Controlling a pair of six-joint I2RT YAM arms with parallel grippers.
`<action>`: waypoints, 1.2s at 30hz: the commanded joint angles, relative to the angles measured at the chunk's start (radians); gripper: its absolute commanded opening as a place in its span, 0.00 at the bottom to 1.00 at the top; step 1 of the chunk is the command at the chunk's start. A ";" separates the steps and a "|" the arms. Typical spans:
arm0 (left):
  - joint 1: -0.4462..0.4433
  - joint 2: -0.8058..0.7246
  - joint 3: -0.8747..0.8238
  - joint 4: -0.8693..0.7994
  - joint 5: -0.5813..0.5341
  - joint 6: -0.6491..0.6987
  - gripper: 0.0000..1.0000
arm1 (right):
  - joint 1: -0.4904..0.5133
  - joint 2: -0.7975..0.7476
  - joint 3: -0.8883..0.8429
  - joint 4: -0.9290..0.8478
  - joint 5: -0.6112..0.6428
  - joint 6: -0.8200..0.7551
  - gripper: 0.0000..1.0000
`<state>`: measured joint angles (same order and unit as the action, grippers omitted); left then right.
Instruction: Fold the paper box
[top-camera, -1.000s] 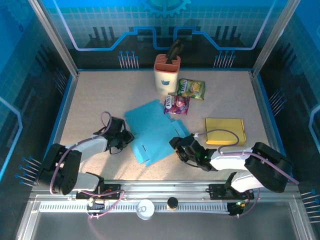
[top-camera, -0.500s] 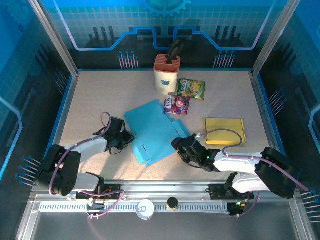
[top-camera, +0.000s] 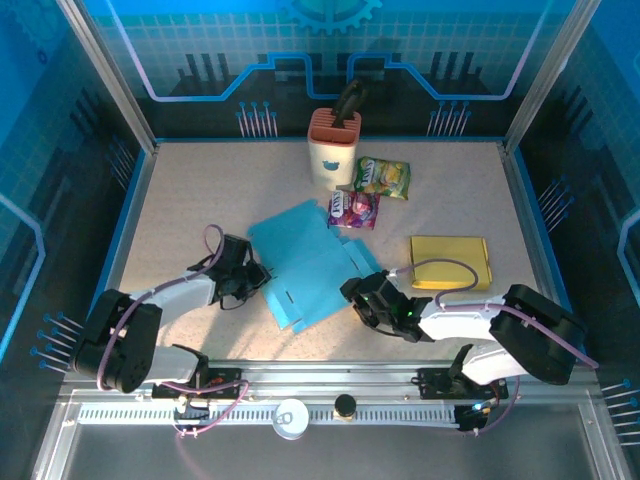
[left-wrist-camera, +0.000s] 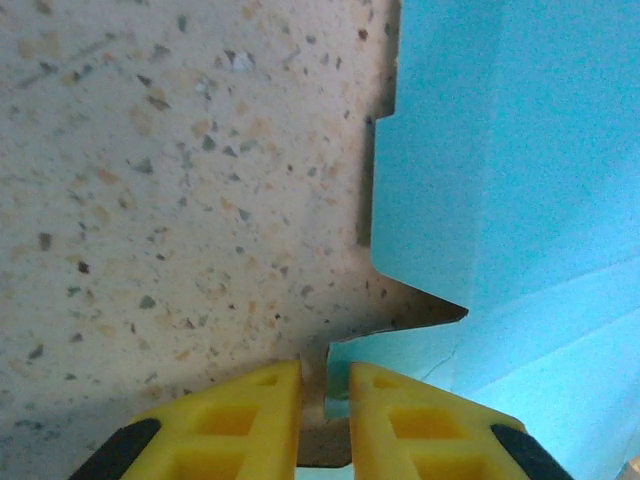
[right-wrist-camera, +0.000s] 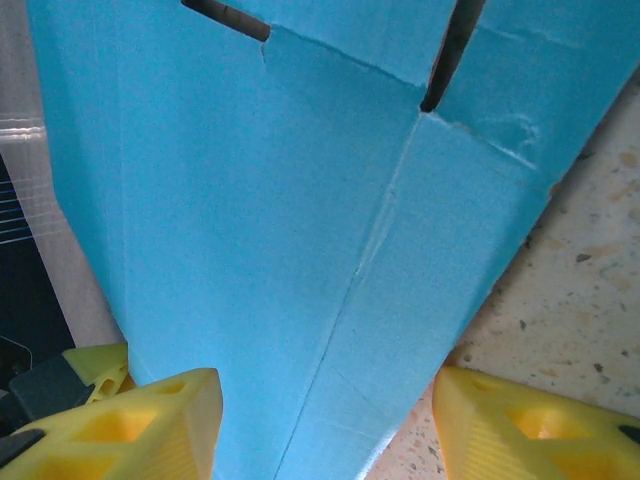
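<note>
1. box (top-camera: 305, 262) - flat on the table (top-camera: 180, 200), near centre.
2. left gripper (left-wrist-camera: 325, 420) - part shut at the box's 9 o'clock edge.
3. right gripper (right-wrist-camera: 325, 425) - spread, straddling its 4 o'clock corner.

The flat light-blue paper box blank (top-camera: 305, 262) lies unfolded and spread out near the middle of the speckled tabletop (top-camera: 200, 190), set at a diagonal. Creases cross its panels, and slots and notched tabs mark its edges.

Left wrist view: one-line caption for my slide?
Left gripper part shut at an edge of the blue paper box on the speckled table.
</note>
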<state>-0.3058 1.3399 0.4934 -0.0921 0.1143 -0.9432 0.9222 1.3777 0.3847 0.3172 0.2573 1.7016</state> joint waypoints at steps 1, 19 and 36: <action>-0.028 -0.038 -0.007 -0.043 0.017 -0.017 0.20 | -0.021 0.038 0.002 0.074 0.001 0.009 0.57; -0.076 -0.064 -0.037 -0.064 -0.005 -0.030 0.20 | -0.011 0.045 -0.092 0.348 0.032 -0.023 0.42; -0.077 -0.313 0.060 -0.346 -0.160 0.025 0.42 | 0.022 -0.046 -0.036 0.297 0.047 0.032 0.00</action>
<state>-0.3771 1.1118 0.4850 -0.2996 0.0326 -0.9516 0.9245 1.3830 0.3031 0.6376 0.2806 1.7157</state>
